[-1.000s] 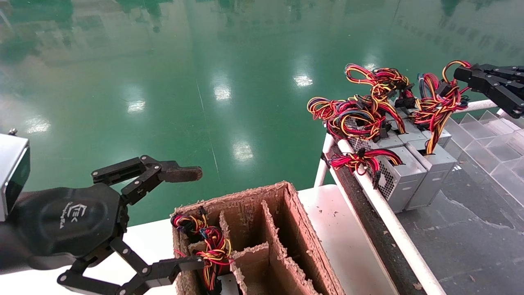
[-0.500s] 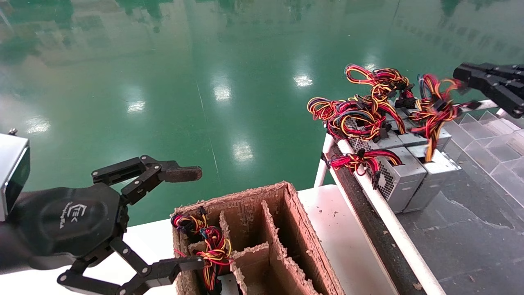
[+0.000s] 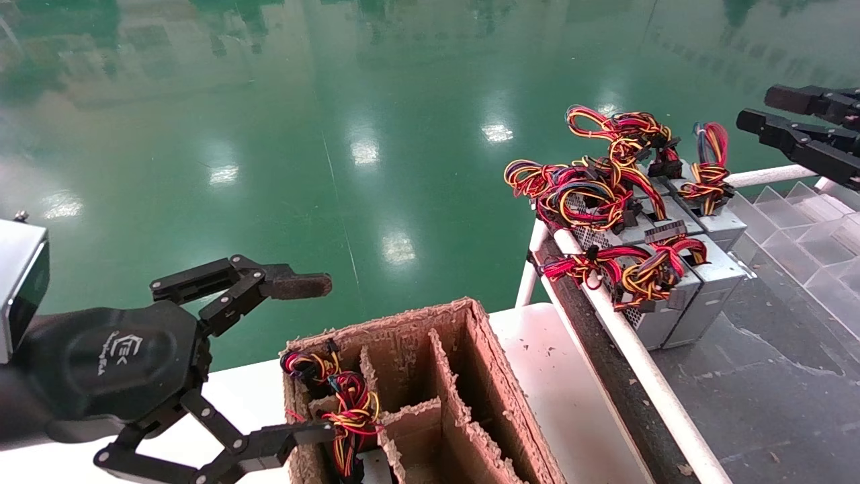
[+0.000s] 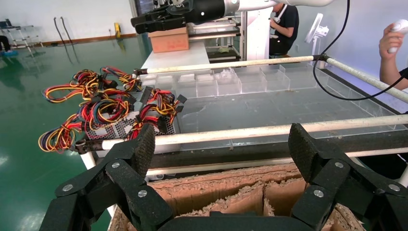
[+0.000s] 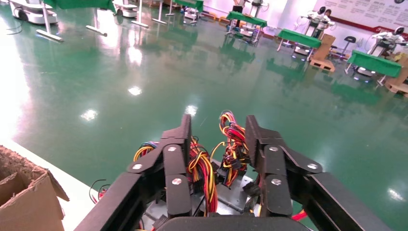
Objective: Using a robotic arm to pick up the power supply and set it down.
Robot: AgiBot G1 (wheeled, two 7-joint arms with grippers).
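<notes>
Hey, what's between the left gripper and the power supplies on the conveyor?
In the head view, the cardboard box on the white table sits between the left gripper and the power supplies.

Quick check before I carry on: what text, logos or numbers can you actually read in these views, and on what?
Left gripper palm: white logo mark that looks like "TEK", with a line of script beneath it too small to read.
Wall banner at the far end of the hall, right wrist view: grey lettering, too small and blurred to read.
Power supplies, cardboard divider box, right gripper: no readable text.
</notes>
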